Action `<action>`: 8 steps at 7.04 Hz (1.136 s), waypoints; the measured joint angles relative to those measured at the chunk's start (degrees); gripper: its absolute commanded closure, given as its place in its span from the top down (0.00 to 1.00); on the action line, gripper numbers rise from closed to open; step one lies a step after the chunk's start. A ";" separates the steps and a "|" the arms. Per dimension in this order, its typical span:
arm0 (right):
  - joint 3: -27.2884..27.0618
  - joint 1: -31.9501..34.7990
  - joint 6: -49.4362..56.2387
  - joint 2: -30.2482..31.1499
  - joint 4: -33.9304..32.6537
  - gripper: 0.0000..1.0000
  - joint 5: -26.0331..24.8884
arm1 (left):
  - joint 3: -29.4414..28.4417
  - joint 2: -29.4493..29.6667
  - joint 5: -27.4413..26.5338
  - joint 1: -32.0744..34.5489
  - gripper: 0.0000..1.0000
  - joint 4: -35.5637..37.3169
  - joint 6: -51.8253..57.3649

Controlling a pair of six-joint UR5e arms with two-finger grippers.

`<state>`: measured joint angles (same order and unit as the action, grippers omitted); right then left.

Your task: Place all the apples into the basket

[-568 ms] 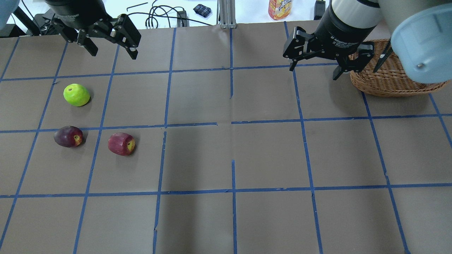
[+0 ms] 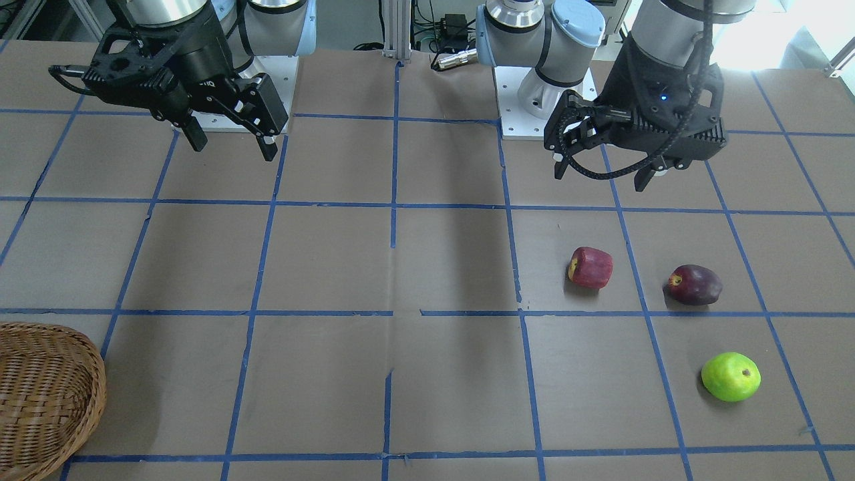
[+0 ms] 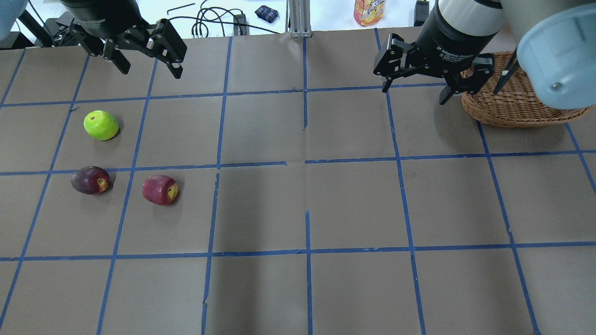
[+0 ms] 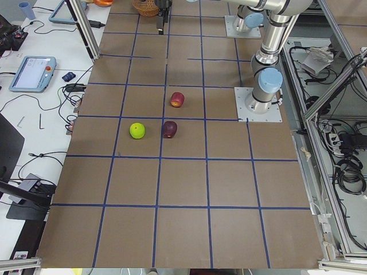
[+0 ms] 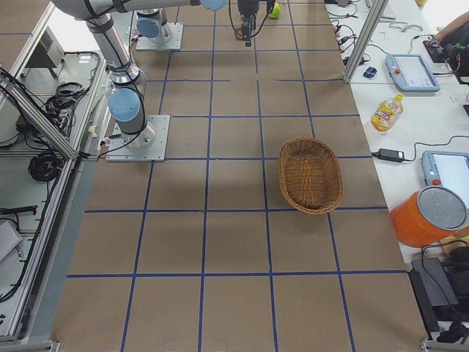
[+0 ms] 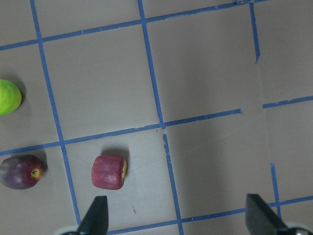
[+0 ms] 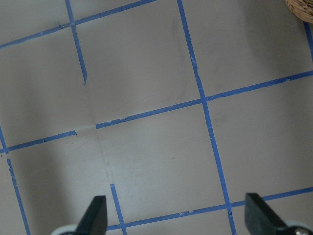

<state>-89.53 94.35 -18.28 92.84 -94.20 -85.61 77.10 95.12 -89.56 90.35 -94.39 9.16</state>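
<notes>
Three apples lie on the table's left half. The green apple (image 3: 101,125) (image 2: 731,377) is farthest from the robot. The dark maroon apple (image 3: 90,180) (image 2: 695,285) and the red apple (image 3: 160,190) (image 2: 590,268) lie nearer, and all three show in the left wrist view (image 6: 109,172). My left gripper (image 3: 150,70) (image 2: 599,179) is open and empty, held high above the table. My right gripper (image 3: 413,94) (image 2: 234,148) is open and empty, hovering high above the table, well short of the wicker basket (image 3: 517,102) (image 2: 40,394), which sits at the far right and looks empty in the exterior right view (image 5: 311,176).
The brown table (image 3: 354,204) carries a grid of blue tape. An orange drink bottle (image 3: 369,11) and cables (image 3: 209,21) lie beyond its far edge. The two arm bases (image 2: 534,113) stand at the robot's side.
Both grippers have kept still and stay open. The apples and the basket have not moved.
</notes>
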 measured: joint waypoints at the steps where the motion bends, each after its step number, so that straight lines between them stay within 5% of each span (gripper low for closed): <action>1: 0.10 -0.07 -0.08 -0.18 -0.26 1.00 0.00 | 0.16 -0.06 0.00 0.00 1.00 0.00 0.04; 8: 1.16 -0.30 -0.26 -0.73 -0.46 1.00 -0.04 | 0.32 -0.21 -0.43 -0.16 1.00 -0.13 0.50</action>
<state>-88.37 94.05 -18.54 92.11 -94.66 -85.65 77.42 94.91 -89.99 90.19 -94.53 9.67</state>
